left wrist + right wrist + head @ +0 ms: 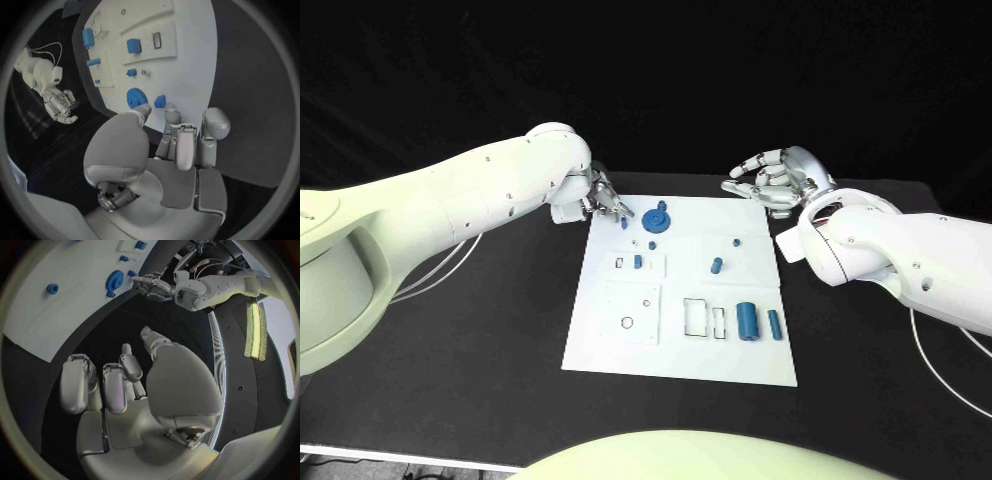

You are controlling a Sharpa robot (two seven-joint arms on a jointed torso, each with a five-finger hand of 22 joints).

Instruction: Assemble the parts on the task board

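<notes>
The white task board lies in the middle of the table. My left hand hovers at its far left corner, thumb and fingers apart, their tips flanking a small blue part that lies on the board; I cannot see contact. Beside it sits a round blue disc part. My right hand hangs just beyond the board's far right corner, fingers loosely curved and holding nothing. The right wrist view shows its fingers spread over black table, with the disc and the left hand beyond.
More blue parts are on the board: small pegs, a thick cylinder and a slimmer one. Rectangular slots and a round hole sit near the front. Cables trail on the table at the left.
</notes>
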